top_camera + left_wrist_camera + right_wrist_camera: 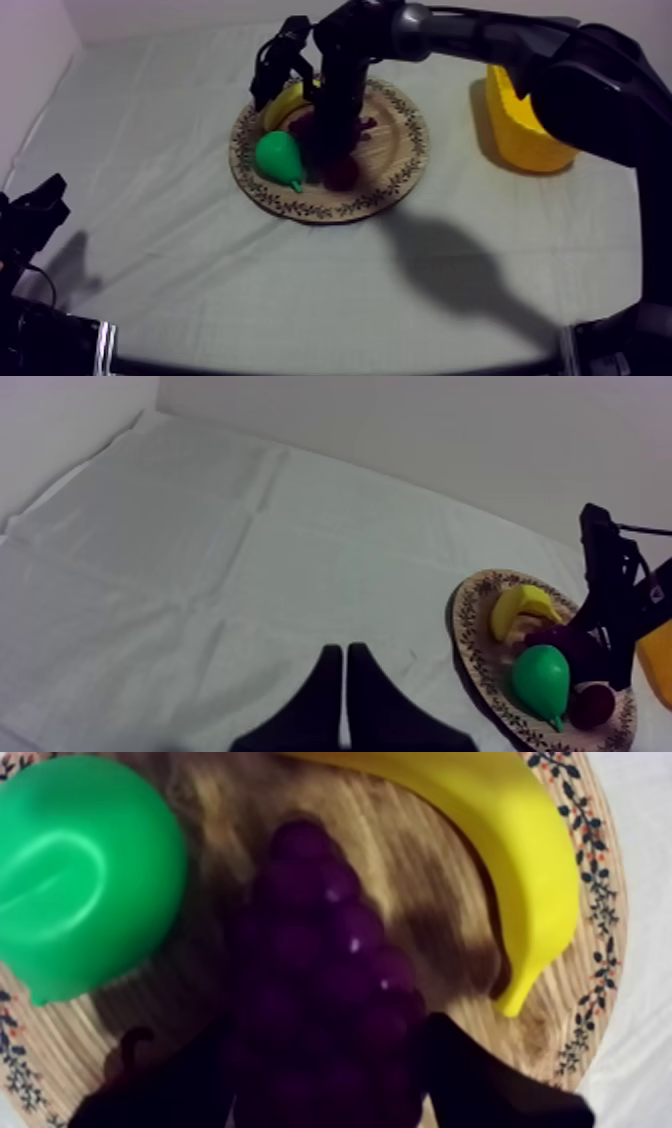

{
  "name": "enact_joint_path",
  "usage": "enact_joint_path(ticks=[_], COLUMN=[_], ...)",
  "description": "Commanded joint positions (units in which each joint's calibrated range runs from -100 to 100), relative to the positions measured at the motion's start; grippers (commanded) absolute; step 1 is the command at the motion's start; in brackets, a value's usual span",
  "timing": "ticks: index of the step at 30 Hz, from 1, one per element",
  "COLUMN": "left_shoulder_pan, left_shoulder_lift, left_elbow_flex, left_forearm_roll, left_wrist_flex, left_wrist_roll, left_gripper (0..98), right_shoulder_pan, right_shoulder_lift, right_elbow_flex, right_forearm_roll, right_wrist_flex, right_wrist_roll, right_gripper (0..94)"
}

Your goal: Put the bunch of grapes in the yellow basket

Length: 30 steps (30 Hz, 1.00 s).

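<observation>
Right hand (330, 1032) is gripping grapes (320, 942) on board (600, 872), pear (80, 872) and banana (500, 842) crowding them on either side. Left hand (343, 654) is hanging closed, empty, above bench (200, 576), well apart.

Six things are showing, one of each kind.
One banana (282, 105), one pear (278, 157), one bunch of grapes (320, 972) and one small red fruit (592, 704) are making up the four toy fruits, while one wooden board (330, 210) and one yellow basket (520, 125) are bringing the count to six.
</observation>
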Motion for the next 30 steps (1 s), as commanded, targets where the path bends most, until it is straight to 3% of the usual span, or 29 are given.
enact_joint_path(ticks=[1, 15, 25, 30], left_shoulder_pan=[0.02, 0.02, 0.02, 0.02], left_shoulder_lift=[0.00, 0.00, 0.00, 0.00], left_elbow_flex=[-0.02, -0.02, -0.02, -0.02], left_forearm_roll=[0.00, 0.00, 0.00, 0.00], left_wrist_flex=[-0.02, -0.02, -0.02, -0.02], left_wrist_roll=[0.00, 0.00, 0.00, 0.00], left_gripper=[0.0, 0.0, 0.0, 0.0], right_shoulder_pan=[0.05, 4.35, 13.16, 17.71], right_shoulder_lift=[-1.32, -24.18, -44.58, -51.75], right_elbow_flex=[1.32, 14.65, 25.60, 31.39], right_forearm_roll=[-0.32, -3.15, -5.61, -5.09], right_wrist_flex=[-0.16, -1.45, 0.25, -0.15], right_wrist_roll=[0.25, 0.99, 0.11, -2.55], right_gripper=[43.8, 42.1, 42.0, 41.6])
